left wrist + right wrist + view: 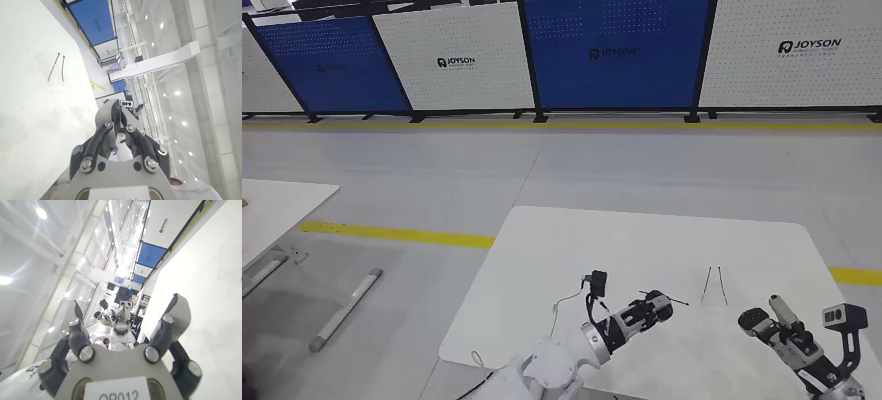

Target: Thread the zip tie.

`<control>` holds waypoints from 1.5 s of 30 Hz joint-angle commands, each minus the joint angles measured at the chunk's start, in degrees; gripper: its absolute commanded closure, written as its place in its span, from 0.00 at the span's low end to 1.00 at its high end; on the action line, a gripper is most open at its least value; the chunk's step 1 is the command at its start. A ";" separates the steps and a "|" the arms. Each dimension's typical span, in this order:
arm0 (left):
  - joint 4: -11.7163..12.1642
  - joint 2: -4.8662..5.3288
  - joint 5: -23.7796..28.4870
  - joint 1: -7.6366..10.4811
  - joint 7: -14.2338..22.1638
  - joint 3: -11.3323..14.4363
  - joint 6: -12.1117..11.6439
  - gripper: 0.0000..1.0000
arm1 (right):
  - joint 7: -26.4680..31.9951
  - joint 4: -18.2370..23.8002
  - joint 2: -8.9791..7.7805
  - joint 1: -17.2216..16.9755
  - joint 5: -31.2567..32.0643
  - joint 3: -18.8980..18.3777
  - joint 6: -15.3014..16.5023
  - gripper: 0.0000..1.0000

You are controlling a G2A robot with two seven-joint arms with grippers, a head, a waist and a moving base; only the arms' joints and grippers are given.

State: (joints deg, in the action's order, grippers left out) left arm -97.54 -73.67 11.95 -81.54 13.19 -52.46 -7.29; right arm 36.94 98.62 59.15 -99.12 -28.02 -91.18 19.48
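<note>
Toward the near edge of the white round-cornered worktop (642,250): both arms, with the left gripper (660,304) closer to the middle and the right gripper (762,315) off toward the right side.
Left gripper: fingers together, clamped on a thin black plastic zip tie (120,114).
Held zip tie: pinched crosswise at the fingertips, strap ends sticking out to either side in the top view; cannot tell whether it touches the surface.
Right gripper: fingers (177,306) spread wide apart, nothing between them.
Loose ties: two more thin black zip ties (706,285) lie flat on the worktop beyond and between the grippers. They lie side by side, close at the far ends and spreading toward the robot, apart from both grippers.
</note>
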 commanded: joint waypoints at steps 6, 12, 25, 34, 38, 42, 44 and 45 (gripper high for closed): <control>-0.01 0.01 0.06 0.00 -0.17 -0.03 -0.03 1.00 | 0.00 0.00 0.00 0.00 0.00 0.00 0.00 0.00; 0.53 0.18 -1.83 0.00 -1.31 -0.68 0.15 1.00 | 0.00 0.00 0.00 0.00 0.00 0.00 0.00 0.00; 1.61 1.09 -1.26 -2.16 0.48 -3.97 -2.31 1.00 | 0.00 0.00 0.00 0.00 0.00 0.00 0.00 0.00; 1.61 1.09 -1.26 -2.16 0.48 -3.97 -2.31 1.00 | -0.44 1.39 -0.25 0.45 5.12 -1.73 -1.40 0.00; 1.61 1.09 -1.26 -2.16 0.48 -3.97 -2.31 1.00 | -0.93 3.87 -0.75 1.31 10.65 -4.33 -7.96 0.00; 1.61 1.09 -1.26 -2.16 0.48 -3.97 -2.31 1.00 | 0.34 7.31 -1.30 3.68 18.15 -5.02 -15.46 0.00; 1.61 1.09 -1.26 -2.16 0.48 -3.97 -2.31 1.00 | 2.48 8.07 -1.51 5.69 20.76 -4.07 -18.77 0.00; 1.61 1.09 -1.26 -2.16 0.48 -3.97 -2.31 1.00 | 3.21 7.58 -1.55 7.05 21.23 -3.39 -20.76 0.00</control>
State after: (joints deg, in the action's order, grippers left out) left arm -95.94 -72.58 10.68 -83.70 13.66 -56.42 -9.60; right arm 39.36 106.56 57.63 -93.31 -7.25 -95.14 0.69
